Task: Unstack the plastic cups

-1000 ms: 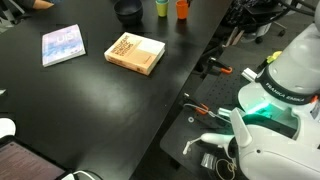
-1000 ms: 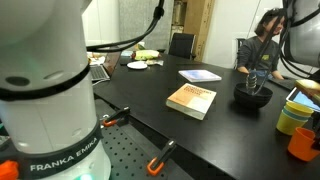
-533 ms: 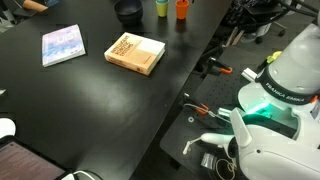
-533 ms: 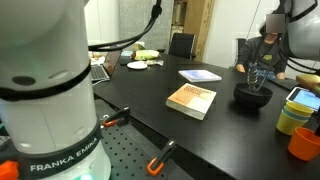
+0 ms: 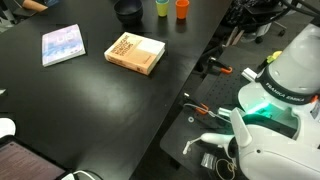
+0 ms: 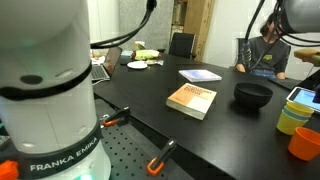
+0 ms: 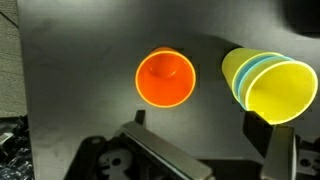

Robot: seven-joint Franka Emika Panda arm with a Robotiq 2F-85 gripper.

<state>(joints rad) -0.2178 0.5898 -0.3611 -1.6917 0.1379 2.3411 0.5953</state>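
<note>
The claw (image 7: 208, 130) hangs open over the black worktop (image 7: 80, 60), jaws wide apart and holding nothing; only its dark lower parts show in the wrist view. Beneath it the orange cup (image 7: 166, 78) stands alone, mouth up, just beside the stacked cups (image 7: 270, 85). The stack is yellow-green outside, with a pale blue rim nested within and yellow again inside. How many are nested I cannot tell. In an exterior view the frame edge cuts off the orange cup (image 6: 305, 143). One dark bowl (image 6: 253, 94) sits near the cups, all well apart from the tan book (image 5: 135, 53). A second, blue-covered book (image 5: 62, 44) lies near the tan one.
</note>
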